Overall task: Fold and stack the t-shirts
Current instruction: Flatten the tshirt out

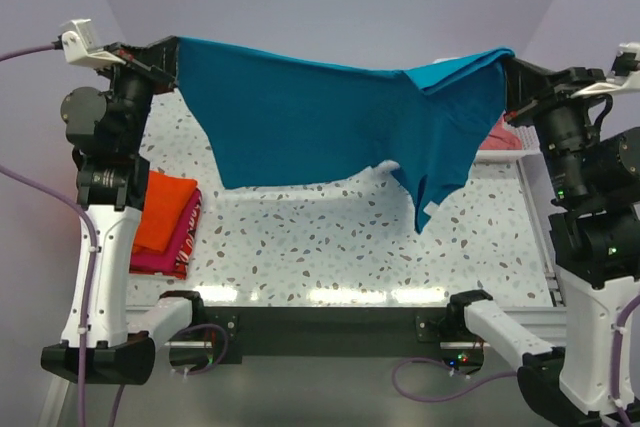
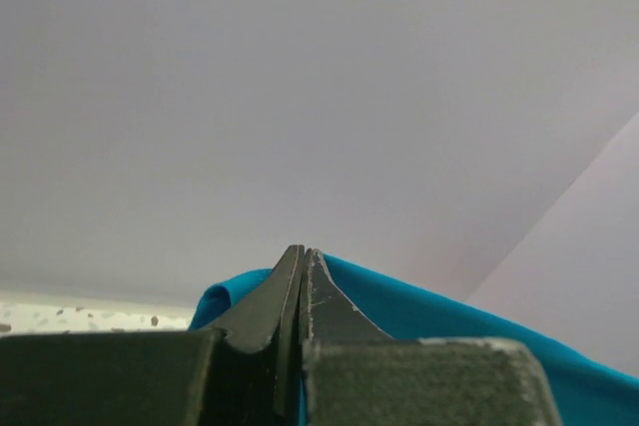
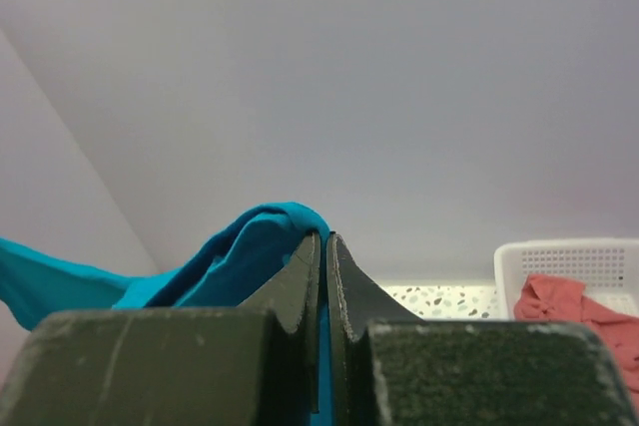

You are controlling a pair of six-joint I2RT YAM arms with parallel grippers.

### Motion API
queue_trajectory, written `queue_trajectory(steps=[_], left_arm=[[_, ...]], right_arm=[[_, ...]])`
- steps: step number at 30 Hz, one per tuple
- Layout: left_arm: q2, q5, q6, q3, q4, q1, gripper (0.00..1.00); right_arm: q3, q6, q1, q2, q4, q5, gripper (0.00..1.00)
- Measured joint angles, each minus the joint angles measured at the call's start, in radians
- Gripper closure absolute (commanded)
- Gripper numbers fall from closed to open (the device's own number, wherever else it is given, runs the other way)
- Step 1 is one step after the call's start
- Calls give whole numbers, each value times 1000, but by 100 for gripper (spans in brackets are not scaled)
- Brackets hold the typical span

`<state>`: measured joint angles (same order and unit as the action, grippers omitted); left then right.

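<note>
The left fingers (image 2: 282, 291) are pressed together on one top corner of the teal shirt (image 1: 330, 117), and the right fingers (image 3: 300, 281) are clamped on the other, where the cloth is bunched up over the tips. Between them the shirt is held aloft across the tabletop (image 1: 330, 247) as a sagging sheet, its hem clear of the surface and a longer tail hanging toward 5 o'clock. It probably hangs lopsided, though the bunching at the right grip leaves this uncertain.

The step in hand is judged to be spreading the shirt before it is laid flat. It would be done well if both grips were kept closed, the arms eased apart until the top edge ran straight, and the hem lowered first so the cloth is drawn down smooth. The hanging tail should be watched, since a crease could be trapped under it.

An orange shirt (image 1: 165, 209) lies folded on a magenta shirt (image 1: 180, 247) at 8 o'clock. A salmon shirt (image 3: 574, 311) lies in the white basket (image 3: 569, 256) at 2 o'clock.
</note>
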<state>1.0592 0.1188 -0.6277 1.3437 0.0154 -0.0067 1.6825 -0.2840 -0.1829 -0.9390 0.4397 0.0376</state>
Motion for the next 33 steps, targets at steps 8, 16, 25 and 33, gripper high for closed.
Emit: queue_trajectory(steps=[8,16,25,33], left_arm=[[212,0,0,126,46,0,100],[789,43,-8,537,50,0,100],[1022,104,-30,953,49,36,100],[801,122,-54,579,198,70,100]], right_arm=[[86,35,0,-277,-92,-11,100],[491,56,8,-908,-84,-49,100],[770,65,20,-1037,-119,-55,100],[441,67,34,-776,-229,-40,100]])
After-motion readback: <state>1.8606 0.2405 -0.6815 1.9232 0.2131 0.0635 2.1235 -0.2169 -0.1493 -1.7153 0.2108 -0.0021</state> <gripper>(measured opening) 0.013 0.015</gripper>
